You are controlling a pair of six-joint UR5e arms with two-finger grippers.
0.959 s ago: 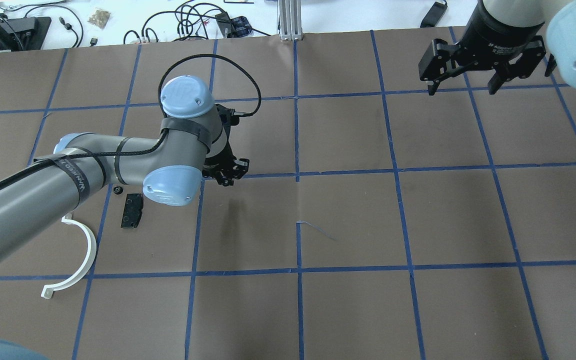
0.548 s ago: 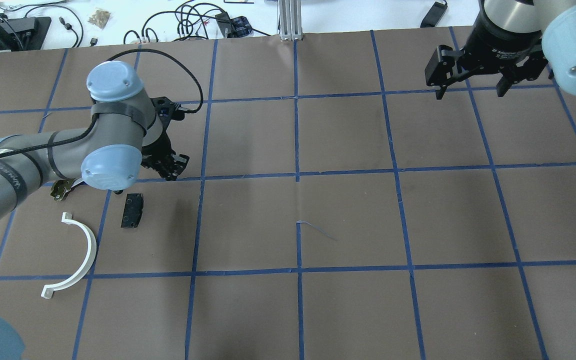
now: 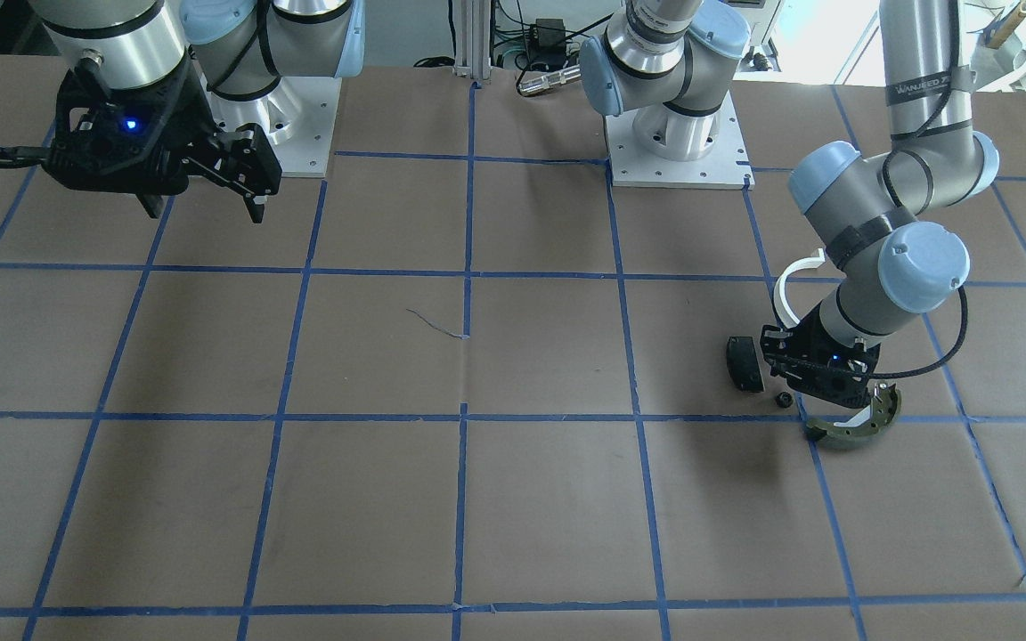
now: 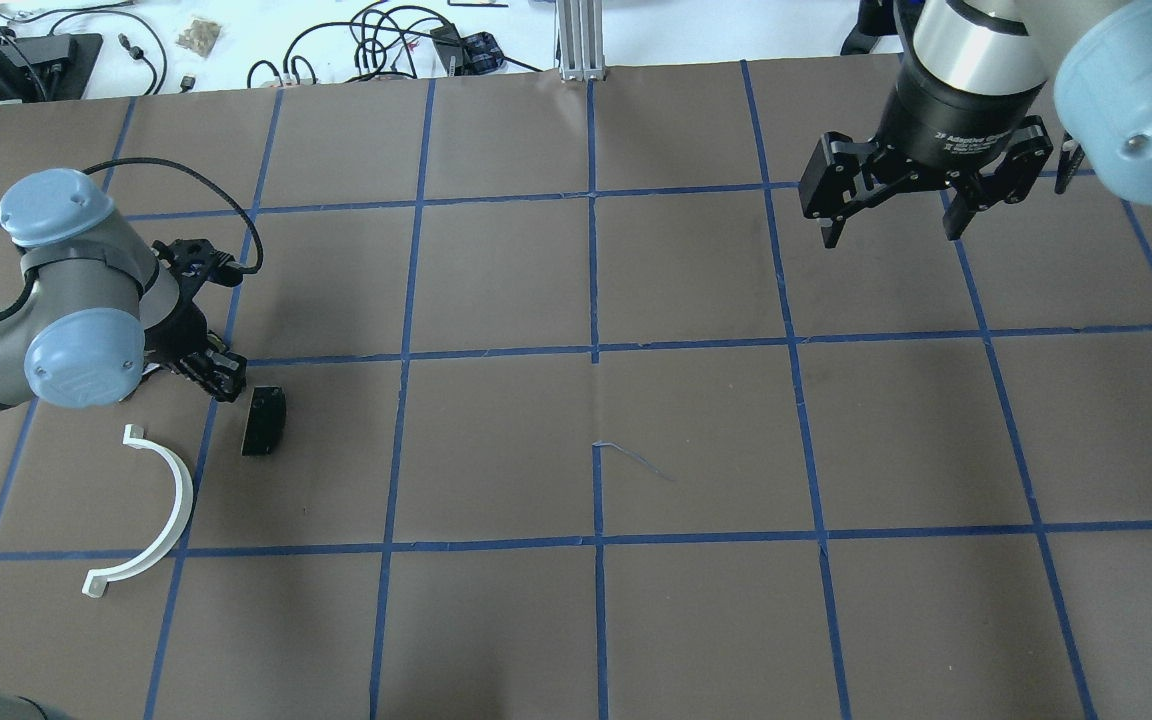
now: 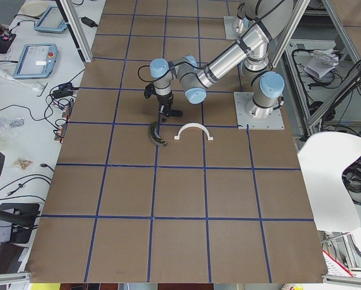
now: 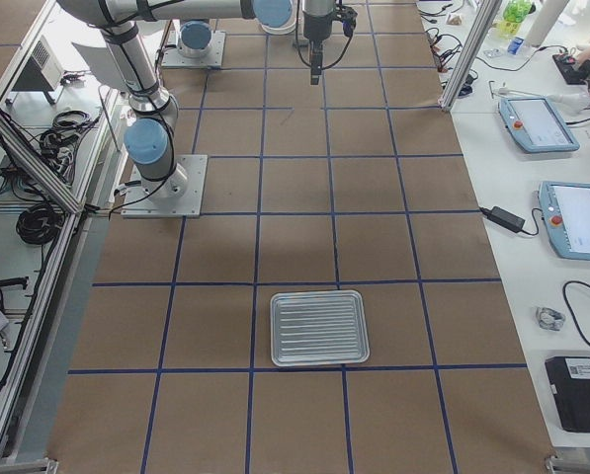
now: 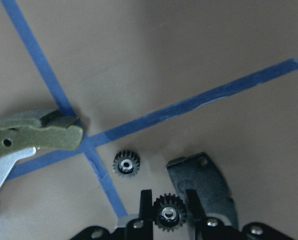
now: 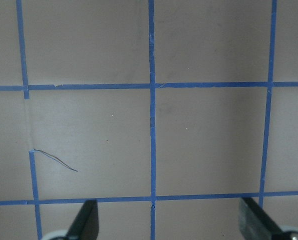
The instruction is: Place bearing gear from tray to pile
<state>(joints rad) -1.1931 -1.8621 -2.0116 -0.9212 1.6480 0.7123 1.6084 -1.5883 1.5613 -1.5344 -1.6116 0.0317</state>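
The left gripper (image 7: pixel 168 200) hangs low over the table's left end. Its jaws are closed narrowly on a small black gear (image 7: pixel 168 214), pinched across opposite teeth. Just beyond it, a second gear (image 7: pixel 126 162) lies flat on the brown paper, between a flat black pad (image 7: pixel 203 182) and an olive-green brake shoe (image 7: pixel 36 135). A white half-ring (image 4: pixel 171 495) lies a little further toward the robot's edge. Well apart, over the table's right half, the right gripper (image 4: pixel 894 236) hovers wide open, holding nothing. A ribbed metal tray (image 6: pixel 319 331) sits near the right end. The gear looks light, rigid and liable to roll, so gripping across the toothed rim and releasing it low seems best.
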